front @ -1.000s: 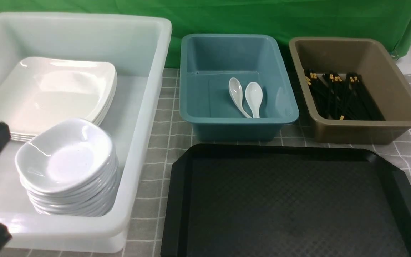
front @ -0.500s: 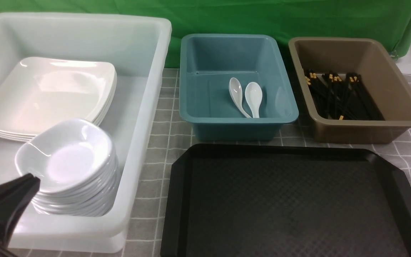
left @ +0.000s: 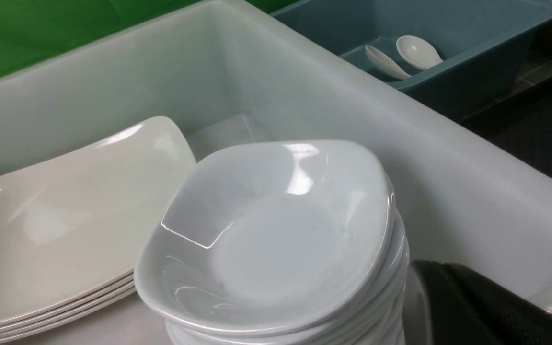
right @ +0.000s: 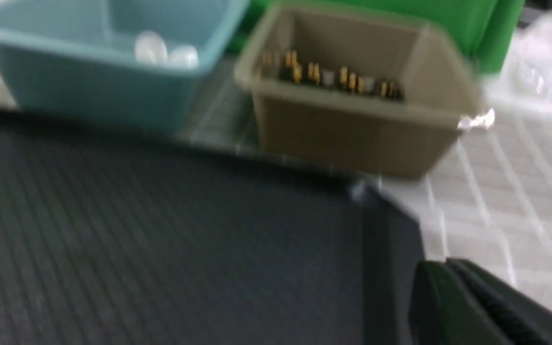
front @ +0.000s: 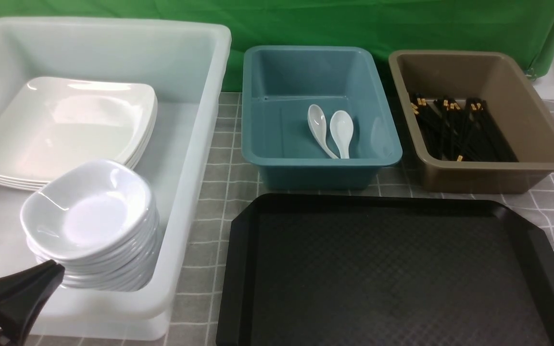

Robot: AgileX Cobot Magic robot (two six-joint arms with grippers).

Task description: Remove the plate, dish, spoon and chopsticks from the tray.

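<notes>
Operator: Status of the left arm?

Technician: The left tool (front: 56,269) is now lower in the front view, near the close end of the large white plastic tub (front: 195,163). It is clenched, with nothing in its grasp. The right tool (right: 455,270) is also clenched and carries nothing visible.

Operator: Significance for the task?

Technician: The arm appears to be still after moving down toward the dish stack. No ware shows on the visible part of the black textured plastic tray (front: 241,269), so clearing is judged complete.

Operator: Locate each item relative to the left tool.

Technician: Glossy white wavy-rimmed dish (front: 89,216): top of its stack in the white tub, just beyond the tool; contact cannot be confirmed. Large white square plate (front: 65,125): stacked in the same tub, farther forward. White soup spoon (front: 342,129): one of two in the teal plastic tub (front: 325,175), well to the right. Black gold-banded chopsticks (front: 459,129): in the brown plastic tub (front: 488,178), farthest right. Which individual pieces come from the tray cannot be told.

Operator: Next action?

Technician: Retract the left tool without brushing the dish stack.
</notes>
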